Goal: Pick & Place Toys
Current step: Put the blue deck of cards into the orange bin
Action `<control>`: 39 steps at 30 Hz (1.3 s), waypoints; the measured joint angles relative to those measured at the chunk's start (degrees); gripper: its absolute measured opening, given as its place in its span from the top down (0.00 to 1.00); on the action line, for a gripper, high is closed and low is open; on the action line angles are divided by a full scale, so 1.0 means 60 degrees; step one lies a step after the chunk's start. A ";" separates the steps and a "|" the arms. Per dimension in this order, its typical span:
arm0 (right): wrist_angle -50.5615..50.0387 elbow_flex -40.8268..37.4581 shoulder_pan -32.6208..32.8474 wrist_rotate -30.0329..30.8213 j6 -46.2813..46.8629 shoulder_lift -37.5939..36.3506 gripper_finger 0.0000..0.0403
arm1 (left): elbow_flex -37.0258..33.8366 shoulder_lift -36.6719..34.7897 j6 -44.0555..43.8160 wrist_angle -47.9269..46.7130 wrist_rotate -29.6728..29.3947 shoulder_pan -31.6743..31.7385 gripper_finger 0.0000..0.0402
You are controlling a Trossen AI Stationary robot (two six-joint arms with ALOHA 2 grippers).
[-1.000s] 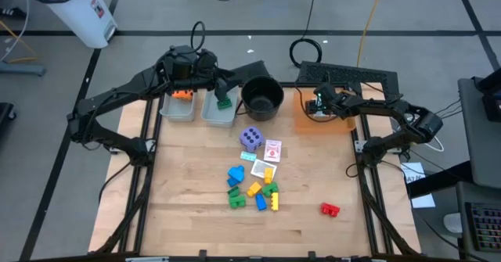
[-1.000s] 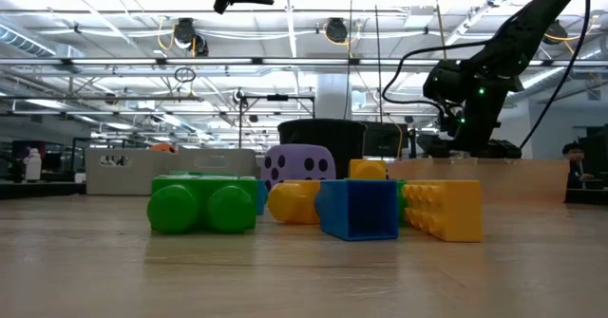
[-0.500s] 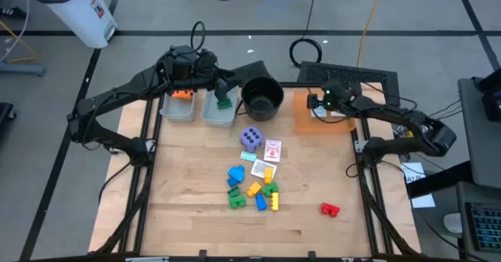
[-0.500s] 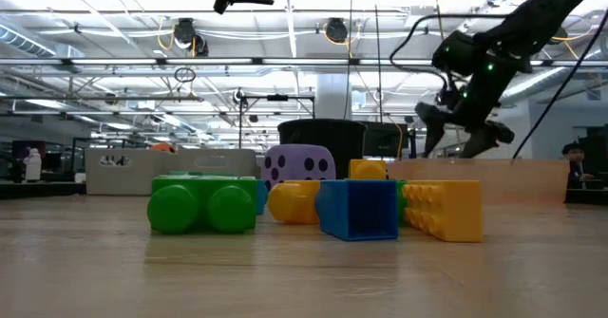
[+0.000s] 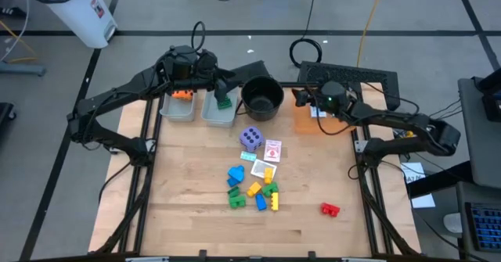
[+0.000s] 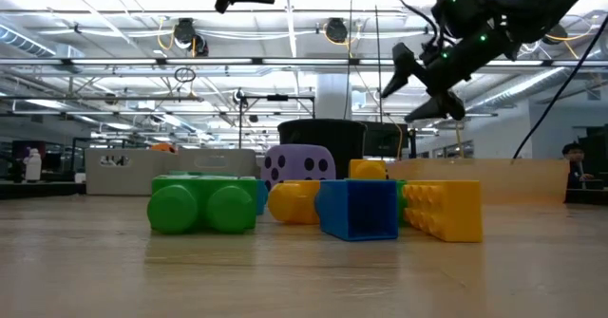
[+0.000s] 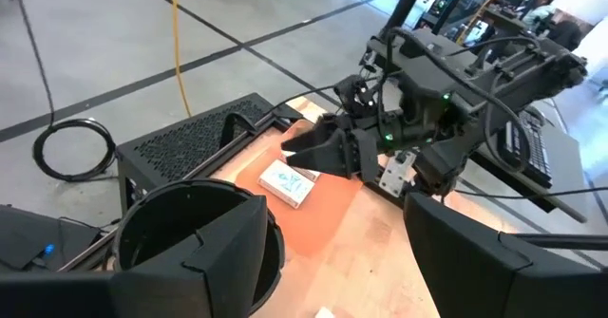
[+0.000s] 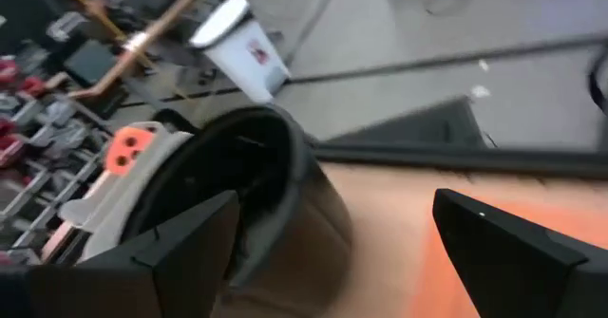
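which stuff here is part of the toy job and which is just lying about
Part of the job:
- purple die
- picture cards
- pile of blue, yellow and green blocks
- red block
- orange die in a bin
- grey bins

Just lying about:
- black pot
- white bin on the floor

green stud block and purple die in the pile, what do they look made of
The green studded toy block looks like glossy moulded plastic: smooth rounded studs with soft highlights and even colour in the low view. The purple dotted die looks matte, with softly rounded corners and dark pips; it could be foam or soft plastic, which the views cannot settle.
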 joint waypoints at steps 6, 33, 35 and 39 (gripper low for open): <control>0.0953 0.0000 0.0065 -0.0004 -0.0301 0.0279 0.14 | -0.0001 0.0000 0.0025 0.0006 0.0247 0.0000 0.37; -0.4739 0.0521 -0.1261 -0.1903 0.1761 0.1446 0.14 | -0.0002 0.0000 -0.0169 0.0022 0.0198 0.0007 0.37; -0.4737 0.0521 -0.1261 -0.1938 0.1754 0.1673 0.14 | -0.0003 0.0000 -0.0226 0.0022 0.0204 0.0004 0.36; -0.4745 0.0521 -0.1261 -0.1917 0.1706 0.1905 0.14 | -0.0002 0.0000 -0.0263 0.0018 0.0205 0.0000 0.37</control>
